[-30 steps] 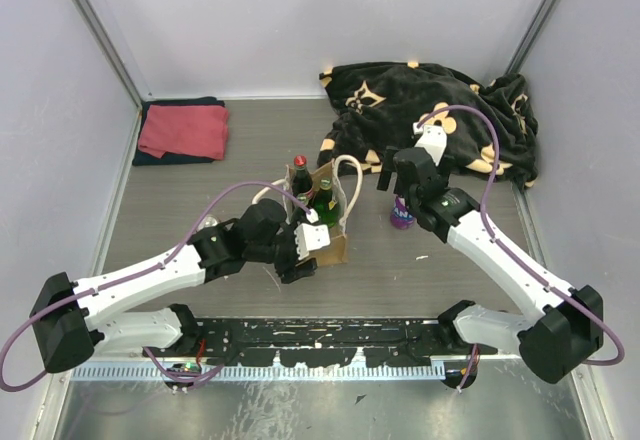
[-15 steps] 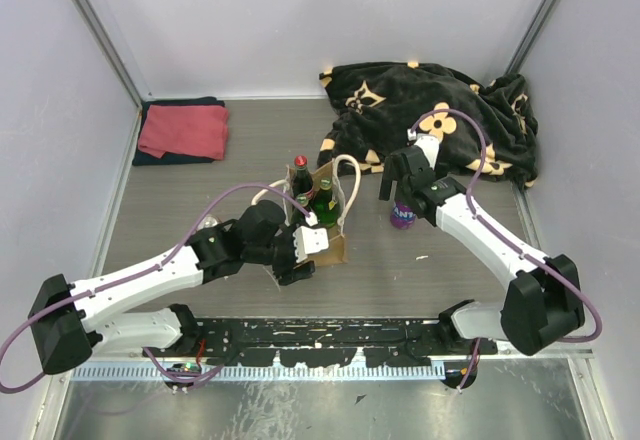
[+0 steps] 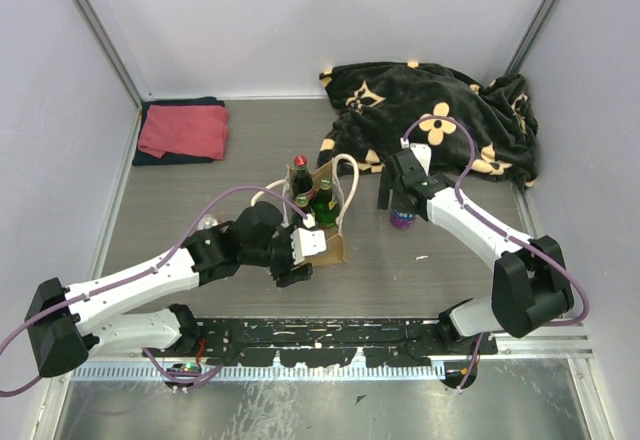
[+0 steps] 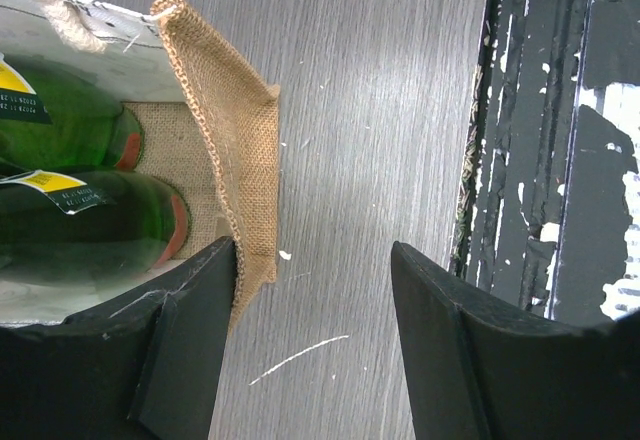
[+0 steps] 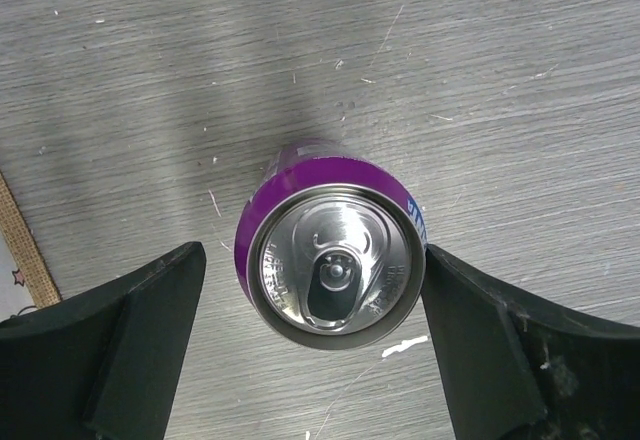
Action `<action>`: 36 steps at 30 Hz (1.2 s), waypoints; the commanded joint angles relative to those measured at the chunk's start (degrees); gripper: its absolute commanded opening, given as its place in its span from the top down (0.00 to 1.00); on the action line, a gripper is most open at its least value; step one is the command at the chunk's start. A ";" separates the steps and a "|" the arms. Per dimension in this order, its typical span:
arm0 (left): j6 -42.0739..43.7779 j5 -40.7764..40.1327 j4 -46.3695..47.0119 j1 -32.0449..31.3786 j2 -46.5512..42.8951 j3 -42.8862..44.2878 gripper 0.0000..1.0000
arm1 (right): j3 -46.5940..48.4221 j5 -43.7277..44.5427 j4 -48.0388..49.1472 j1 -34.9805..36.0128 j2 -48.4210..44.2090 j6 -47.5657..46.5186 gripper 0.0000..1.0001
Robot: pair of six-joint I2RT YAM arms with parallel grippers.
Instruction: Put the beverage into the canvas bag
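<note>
A purple beverage can stands upright on the grey table, right of the canvas bag. My right gripper is open directly above the can, one finger on each side; the right finger is close to its rim. The tan bag stands upright with white rope handles and holds green bottles. My left gripper is open at the bag's near side. In the left wrist view its left finger rests by the bag's burlap corner, with green bottles inside.
A black blanket with tan flowers lies at the back right. A folded red cloth lies at the back left. A black rail runs along the near edge and also shows in the left wrist view.
My right gripper has come down over the purple can, now straddling it. My left arm has shifted only slightly beside the bag.
</note>
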 commanded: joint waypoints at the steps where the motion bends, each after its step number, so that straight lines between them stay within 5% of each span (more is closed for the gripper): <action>1: -0.26 3.13 -1.99 -0.86 -1.93 -1.44 0.32 | 0.53 0.54 0.65 -0.22 -0.56 1.26 0.10; 9: -0.23 2.83 -1.56 -0.78 -2.93 -2.39 0.32 | 0.06 2.95 0.77 -0.25 -0.48 1.80 0.21; 17: -0.15 2.46 -1.29 -0.78 -3.64 -2.74 0.31 | -1.00 1.97 2.06 -0.32 -0.43 2.98 0.78; 20: -0.13 1.39 -1.06 -0.82 -4.06 -2.60 0.31 | -0.63 1.85 2.14 -0.30 -1.15 3.24 0.91; 36: -6.90 -10.47 5.96 1.17 -3.13 9.63 0.25 | 11.43 4.49 -2.64 -0.33 -6.50 1.42 0.99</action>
